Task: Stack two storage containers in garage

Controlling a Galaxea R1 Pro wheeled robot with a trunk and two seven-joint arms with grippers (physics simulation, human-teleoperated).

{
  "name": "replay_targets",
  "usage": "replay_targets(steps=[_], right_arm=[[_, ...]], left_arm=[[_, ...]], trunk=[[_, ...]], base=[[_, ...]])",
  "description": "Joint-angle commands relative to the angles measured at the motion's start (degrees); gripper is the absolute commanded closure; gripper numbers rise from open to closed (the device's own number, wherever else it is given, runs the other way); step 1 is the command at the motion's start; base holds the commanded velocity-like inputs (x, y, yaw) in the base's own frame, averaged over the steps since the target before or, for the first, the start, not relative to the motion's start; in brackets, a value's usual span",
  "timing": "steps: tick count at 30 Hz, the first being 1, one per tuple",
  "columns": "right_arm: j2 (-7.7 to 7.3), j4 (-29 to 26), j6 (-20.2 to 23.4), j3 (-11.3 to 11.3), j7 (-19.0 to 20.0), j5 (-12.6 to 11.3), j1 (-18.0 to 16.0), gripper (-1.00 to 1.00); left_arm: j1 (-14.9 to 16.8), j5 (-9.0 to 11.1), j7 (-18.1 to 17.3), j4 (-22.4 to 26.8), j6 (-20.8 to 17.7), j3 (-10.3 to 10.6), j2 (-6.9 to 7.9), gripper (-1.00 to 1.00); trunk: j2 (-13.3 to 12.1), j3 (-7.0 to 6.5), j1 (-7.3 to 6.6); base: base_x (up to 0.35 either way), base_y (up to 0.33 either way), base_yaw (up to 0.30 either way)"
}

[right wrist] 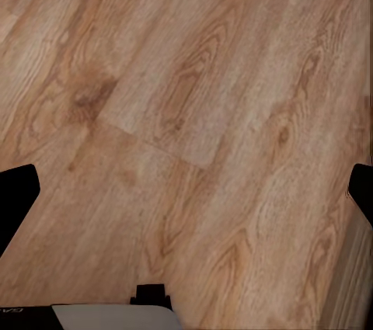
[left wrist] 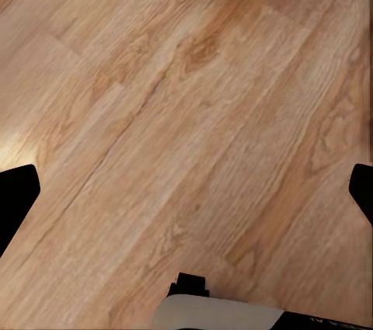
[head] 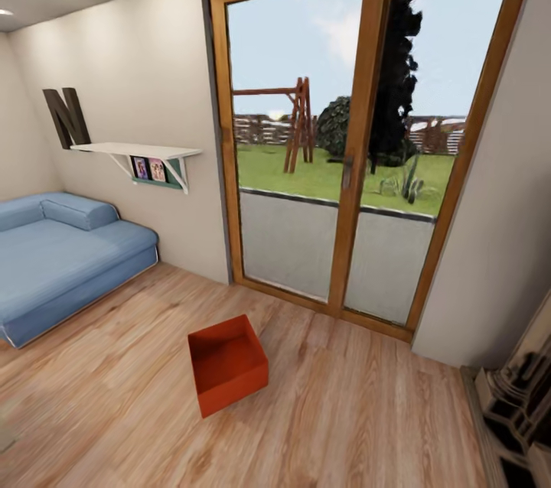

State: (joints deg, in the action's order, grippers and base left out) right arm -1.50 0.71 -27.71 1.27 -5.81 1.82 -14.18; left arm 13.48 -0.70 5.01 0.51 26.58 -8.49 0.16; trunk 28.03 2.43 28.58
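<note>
Nearest us, both wrist cameras are looking down at the wood floor. We are seeing the left gripper with its fingertips at opposite picture edges, spread wide and gripping nothing; the right gripper is standing equally wide and empty. Ahead, one red-orange bin is sitting upright on the planks, apart from everything; its corner is also showing in the left wrist view. Farther left, we are seeing a blue sofa against the wall. Beyond the bin, a glass door is facing a garden.
</note>
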Motion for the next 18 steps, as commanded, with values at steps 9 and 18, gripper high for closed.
replay_targets(steps=[9,18], right_arm=[[0.0,0.08,-0.15,0.14,-0.33,0.2,-0.06,-1.0],[0.0,0.08,-0.14,0.14,-0.33,0.2,-0.06,-1.0]], left_arm=[[0.06,-0.08,0.06,-0.07,0.22,-0.21,0.01,-1.0],[0.06,-0.09,0.07,-0.07,0.22,-0.21,0.01,-1.0]], trunk=[[0.1,0.12,0.06],[0.1,0.12,0.06]], base=[[0.293,-0.211,0.12],[0.293,-0.206,0.251]])
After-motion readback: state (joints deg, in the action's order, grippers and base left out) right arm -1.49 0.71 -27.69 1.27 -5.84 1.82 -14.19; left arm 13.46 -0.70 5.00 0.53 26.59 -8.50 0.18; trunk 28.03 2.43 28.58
